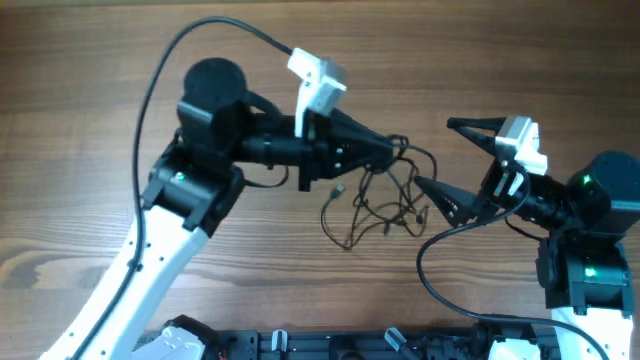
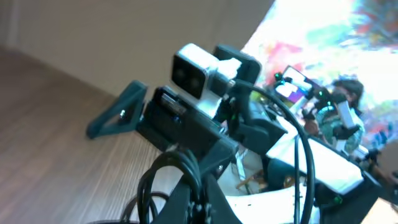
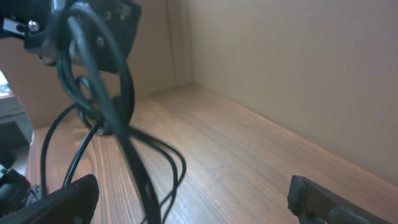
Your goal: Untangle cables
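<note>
The cables (image 1: pixel 385 200) are thin dark cords in a loose tangle at the table's middle, with small plugs at the ends. My left gripper (image 1: pixel 392 150) is shut on the top of the bunch and holds it up; its wrist view shows cords (image 2: pixel 180 171) looped over the closed fingers (image 2: pixel 202 199). My right gripper (image 1: pixel 445 160) is wide open just right of the tangle, its lower finger near the cords. In the right wrist view cords (image 3: pixel 121 134) hang from the left gripper between the spread fingers (image 3: pixel 193 199).
The wooden table (image 1: pixel 90 120) surrounds the tangle. The left arm's thick black cable (image 1: pixel 160 70) arcs over the back left. The right arm's cable (image 1: pixel 430 270) loops at the front. A black rail (image 1: pixel 330 345) runs along the front edge.
</note>
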